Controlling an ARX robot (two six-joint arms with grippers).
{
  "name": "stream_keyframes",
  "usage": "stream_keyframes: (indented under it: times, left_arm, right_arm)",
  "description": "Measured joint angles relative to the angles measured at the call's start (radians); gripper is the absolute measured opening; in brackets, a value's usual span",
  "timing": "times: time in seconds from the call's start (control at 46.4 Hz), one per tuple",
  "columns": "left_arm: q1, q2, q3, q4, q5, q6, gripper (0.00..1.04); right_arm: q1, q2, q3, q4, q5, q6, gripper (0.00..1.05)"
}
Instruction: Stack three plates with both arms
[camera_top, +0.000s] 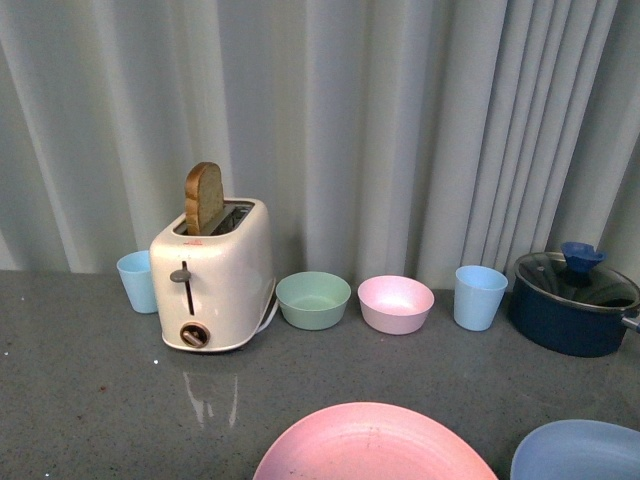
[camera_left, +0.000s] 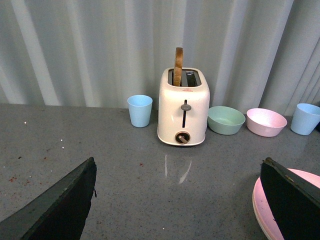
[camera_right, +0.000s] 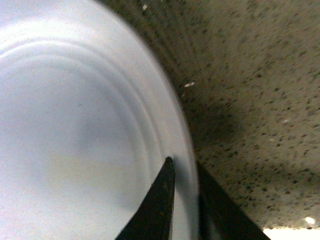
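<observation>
R claw (camera_right: 182, 165) nipped shut on blue plate (camera_right: 75, 125) rim, L claw (camera_left: 178, 161) wide open, empty; I'd lift level + slow, centre over pink plate (camera_top: 375, 445), bottom-centre front view.

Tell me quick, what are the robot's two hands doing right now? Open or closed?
Left gripper: open, holding nothing.
Right gripper: closed on the blue plate's rim.

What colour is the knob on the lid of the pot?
The knob is dark blue; the front view shows it best.
</observation>
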Motion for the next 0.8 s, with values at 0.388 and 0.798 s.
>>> stream_keyframes:
  times: [0.388,0.798]
  left_arm:
    - [0.000,0.000,0.000,0.000,0.000,0.000,0.98]
    - [0.000,0.000,0.000,0.000,0.000,0.000,0.98]
  right_arm:
    - [-0.066,-0.066,-0.013,-0.050,-0.033,-0.037,0.04]
    - [-0.191,-0.320,-0.016,-0.028,-0.107,-0.083,0.03]
